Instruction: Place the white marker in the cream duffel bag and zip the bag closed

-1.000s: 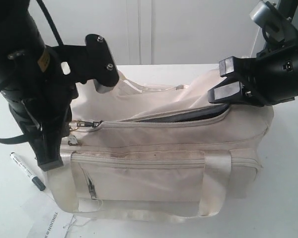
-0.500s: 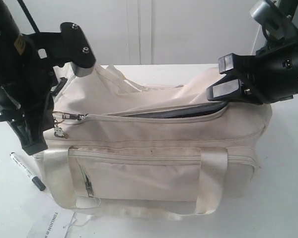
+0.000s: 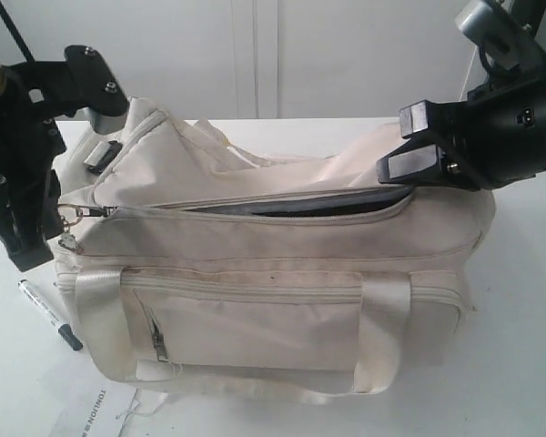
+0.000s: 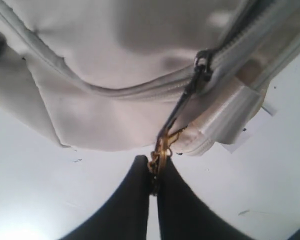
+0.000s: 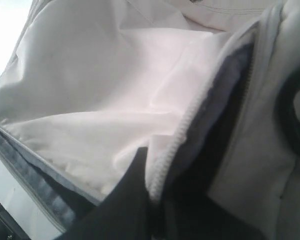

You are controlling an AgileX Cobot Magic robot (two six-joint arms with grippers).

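Exterior view: one cream duffel bag (image 3: 273,264) lies lengthwise across the middle of the white bench (image 3: 519,364). Its main zipper (image 3: 300,208) gapes dark along most of the top. One white marker (image 3: 44,312) lies on the bench outside the bag, toward the near left corner and just beside the bag's left end. Its long axis runs on a diagonal, the black cap end pointing at the near edge and the bare end at the left edge. One printed paper sheet (image 3: 96,414) shows at the near edge, partly under the bag. The left gripper (image 3: 44,223) stands at the bag's left end by the zipper pull (image 3: 73,215). The right gripper (image 3: 409,146) is at the right end, against the raised flap (image 3: 255,177).

Left wrist view: the two dark fingers meet, pinching the gold ring of the pull, whose dark link leads up to the slider.

Right wrist view: both fingers close on the flap's toothed edge, beside the dark opening.
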